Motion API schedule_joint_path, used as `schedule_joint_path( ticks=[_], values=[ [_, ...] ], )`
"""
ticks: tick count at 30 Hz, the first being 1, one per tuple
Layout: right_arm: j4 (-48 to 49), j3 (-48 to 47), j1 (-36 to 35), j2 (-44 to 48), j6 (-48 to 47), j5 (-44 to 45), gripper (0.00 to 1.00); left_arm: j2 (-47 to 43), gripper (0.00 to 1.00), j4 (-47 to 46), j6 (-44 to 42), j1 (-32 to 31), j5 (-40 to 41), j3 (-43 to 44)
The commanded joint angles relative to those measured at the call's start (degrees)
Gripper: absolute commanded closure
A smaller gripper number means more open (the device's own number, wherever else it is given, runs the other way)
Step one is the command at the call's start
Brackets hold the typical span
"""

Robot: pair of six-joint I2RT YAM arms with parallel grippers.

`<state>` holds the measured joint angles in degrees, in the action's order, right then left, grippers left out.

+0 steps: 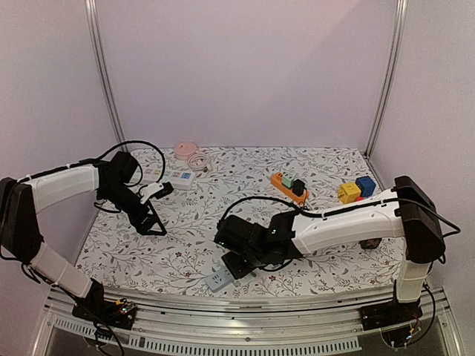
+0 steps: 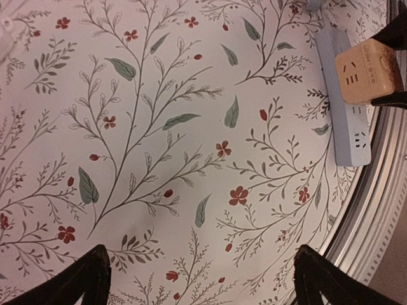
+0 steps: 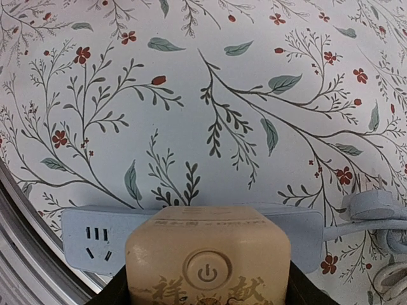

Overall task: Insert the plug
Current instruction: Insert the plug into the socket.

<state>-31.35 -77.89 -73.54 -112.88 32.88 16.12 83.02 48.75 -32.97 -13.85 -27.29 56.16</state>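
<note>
Left arm (image 1: 63, 185): forearm runs toward 3 o'clock. The left gripper (image 1: 156, 225) points down, jaws spread wide and holding nothing. Right arm (image 1: 349, 222): forearm reaches toward 9 o'clock. The right gripper (image 1: 237, 263) sits low, clamped on the beige plug cube (image 3: 206, 254).

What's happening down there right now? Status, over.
Left claw open, empty. Right claw shut on tan plug cube, over blue power strip; seated or not, unclear. Nothing seen blocking.

From the top: looks down from high behind the near edge, taking in the whole floral table (image 1: 185, 237). From the left wrist: faces straight down, close over that table. From the right wrist: closer still, low and forward-facing, sharing the grey power strip (image 3: 89, 235) with both others.
</note>
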Motion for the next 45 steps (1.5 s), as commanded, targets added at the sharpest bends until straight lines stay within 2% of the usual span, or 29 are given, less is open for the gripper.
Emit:
schedule_joint_path(
  ticks=[1,5,9,14,19,24,28,39,45],
  values=[
    [-8.67,11.45,0.89,-13.18,-0.03,-10.19,1.0,1.54,0.0,0.18,-0.25,0.85,0.84,1.42],
    [-8.75,12.74,0.89,-12.54,0.92,-9.61,1.0,1.71,0.0,0.16,-0.42,0.85,0.9,1.24],
    [-9.22,14.17,1.86,-11.47,3.14,-3.84,1.0,1.79,0.01,0.17,-0.58,0.95,1.32,1.3],
    [-8.33,12.44,11.32,-8.77,1.64,0.71,1.0,1.58,0.01,0.28,-0.52,1.27,2.11,1.91],
    [-4.9,10.04,19.9,-9.47,-2.65,0.13,1.0,0.62,0.01,0.55,-0.69,1.78,2.15,1.7],
    [-5.57,7.26,22.87,-10.08,-5.83,2.87,1.0,0.41,0.01,0.54,-0.65,2.48,2.59,1.69],
    [-6.31,6.46,25.94,-9.92,-4.45,4.31,1.0,0.72,0.0,0.42,-0.6,2.75,3.0,1.82],
    [-16.34,-2.22,27.05,-10.13,-3.45,16.57,1.0,0.95,0.0,0.12,-0.84,3.1,4.59,1.87],
    [-15.57,-3.7,27.0,-12.97,-3.77,15.46,1.0,0.82,0.01,-0.14,-0.78,3.52,4.7,1.76]
  ],
)
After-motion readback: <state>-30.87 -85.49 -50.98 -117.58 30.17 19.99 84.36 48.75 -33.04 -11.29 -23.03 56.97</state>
